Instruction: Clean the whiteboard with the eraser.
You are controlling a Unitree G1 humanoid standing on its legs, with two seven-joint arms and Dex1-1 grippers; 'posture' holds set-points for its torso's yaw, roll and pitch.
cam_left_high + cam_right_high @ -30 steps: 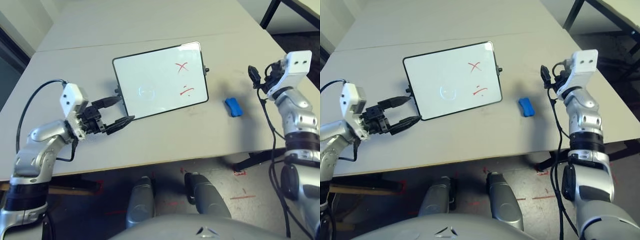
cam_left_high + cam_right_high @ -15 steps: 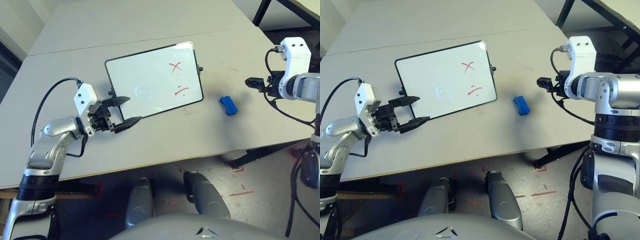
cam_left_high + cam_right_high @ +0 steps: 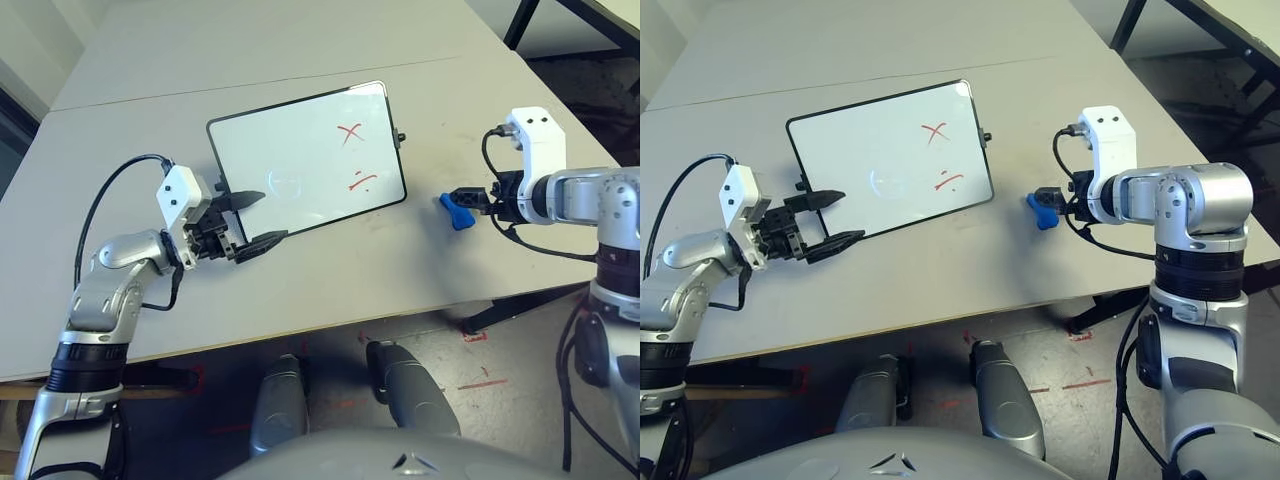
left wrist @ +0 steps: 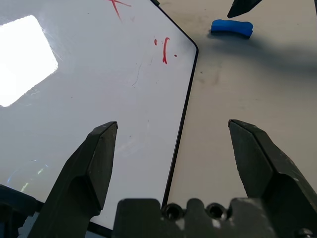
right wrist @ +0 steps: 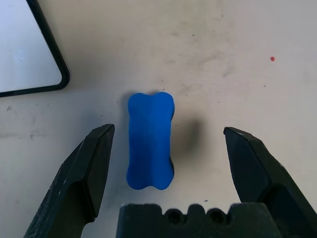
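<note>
Your right gripper [image 5: 166, 171] is above the eraser [image 5: 150, 140] beside the whiteboard [image 3: 305, 160], fingers wide and empty, ready to grasp.

red-marked whiteboard [image 3: 305, 160] lies flat; blue eraser [image 5: 149, 140] beside it.

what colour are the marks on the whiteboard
Red: the marks on the whiteboard show best in the left eye view.

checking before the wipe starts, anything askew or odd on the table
Only the whiteboard: it lies turned at an angle to the table edge, not square. Its red marks are still there. The eraser lies flat and whole on the table, below the right gripper's open fingers.
</note>
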